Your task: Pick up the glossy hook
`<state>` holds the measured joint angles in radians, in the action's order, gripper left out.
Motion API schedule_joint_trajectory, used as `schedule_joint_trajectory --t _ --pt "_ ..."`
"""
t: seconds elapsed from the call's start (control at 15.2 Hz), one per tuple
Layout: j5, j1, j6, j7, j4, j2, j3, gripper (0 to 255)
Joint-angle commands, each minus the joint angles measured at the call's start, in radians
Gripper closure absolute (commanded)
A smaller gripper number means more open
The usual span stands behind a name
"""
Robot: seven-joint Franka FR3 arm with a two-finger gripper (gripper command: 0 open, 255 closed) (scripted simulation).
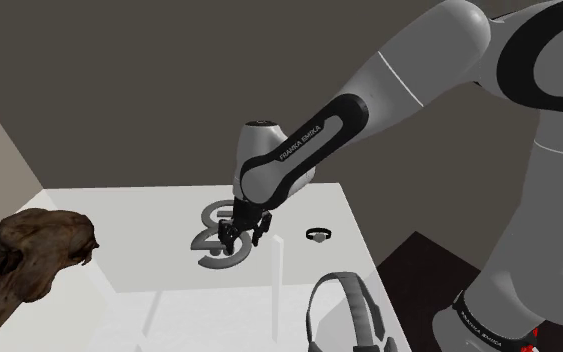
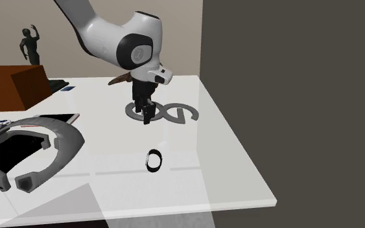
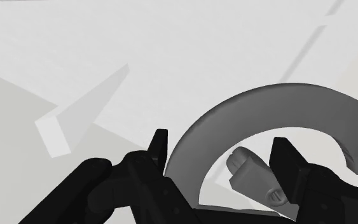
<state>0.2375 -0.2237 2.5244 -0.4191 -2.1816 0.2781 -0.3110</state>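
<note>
here, fingers (image 3: pixel 159 147) open astride grey hook (image 3: pixel 260 105) — white table (image 1: pixel 139 215), dark wall (image 1: pixel 169 80).

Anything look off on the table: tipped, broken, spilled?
Nothing stands out. The grey S-shaped hook lies flat on the white table, with the gripper low over one curl. The small black ring and the grey headphones sit apart from it.

A small black ring (image 2: pixel 155 160) lies on the white counter (image 2: pixel 233 175), near a grey horseshoe-shaped piece (image 2: pixel 58 138); a dark figurine (image 2: pixel 30 44) stands far behind.
</note>
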Motion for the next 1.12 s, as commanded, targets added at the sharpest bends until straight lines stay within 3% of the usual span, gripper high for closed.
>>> schedule_joint_trajectory --t 0.0,0.46,1.06 --pt "0.000 0.000 0.001 0.000 -0.001 0.001 0.000 255" --pt "-0.001 -0.001 0.001 -0.002 0.002 0.003 0.000 255" --pt "0.007 0.008 -0.107 -0.015 0.025 -0.085 -0.004 255"
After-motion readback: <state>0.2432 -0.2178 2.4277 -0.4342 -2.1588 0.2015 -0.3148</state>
